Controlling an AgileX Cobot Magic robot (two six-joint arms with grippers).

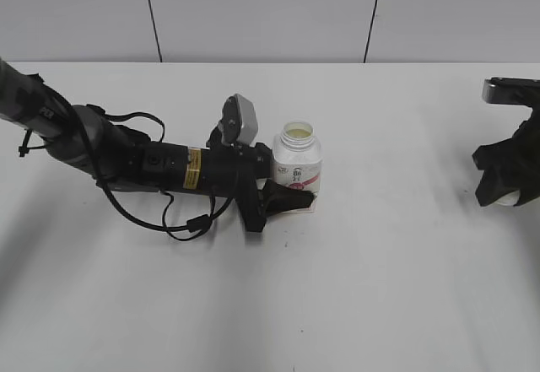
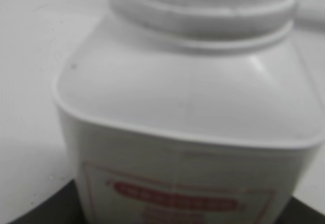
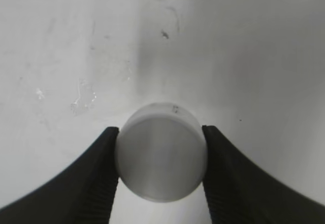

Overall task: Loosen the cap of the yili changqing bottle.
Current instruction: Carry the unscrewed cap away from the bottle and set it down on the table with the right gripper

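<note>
While the right gripper [image 3: 160, 155] pinches the small round white plastic cap [image 3: 161, 152] between its two black fingers [image 3: 99, 176], one pad against each side, it hovers over the white table [image 1: 405, 262] at the far right edge. Well to the left, near the middle, the left gripper [image 1: 291, 196] clasps the small white squarish bottle with the pink-red label [image 1: 297, 168] low on its body. That bottle stands upright, its wide round neck uncovered.
</note>
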